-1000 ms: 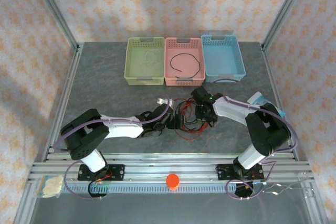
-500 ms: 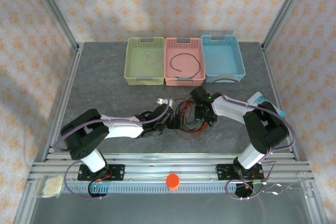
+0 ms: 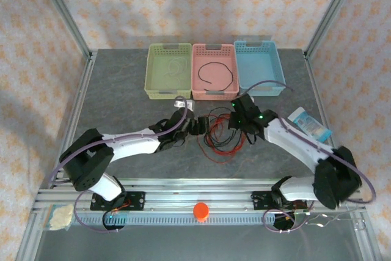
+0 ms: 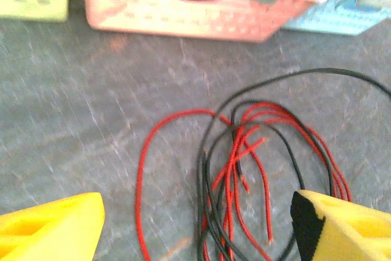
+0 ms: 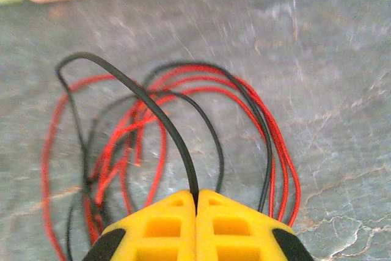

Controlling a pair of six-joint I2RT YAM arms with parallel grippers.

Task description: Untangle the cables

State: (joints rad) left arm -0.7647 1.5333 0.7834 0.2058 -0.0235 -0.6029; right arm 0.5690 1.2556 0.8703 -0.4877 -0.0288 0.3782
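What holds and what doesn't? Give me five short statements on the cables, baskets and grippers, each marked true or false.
1. The right gripper is shut on a thin black cable. True.
2. The left gripper is clamped on a red wire. False: its jaws stand open, holding nothing.
3. The pink plastic basket holds a black cable loop. True.
4. The tangle of red and black cables lies in the blue basket. False: it lies on the grey table, in front of the baskets.
5. The pale green plastic basket holds a pale white cable. True.
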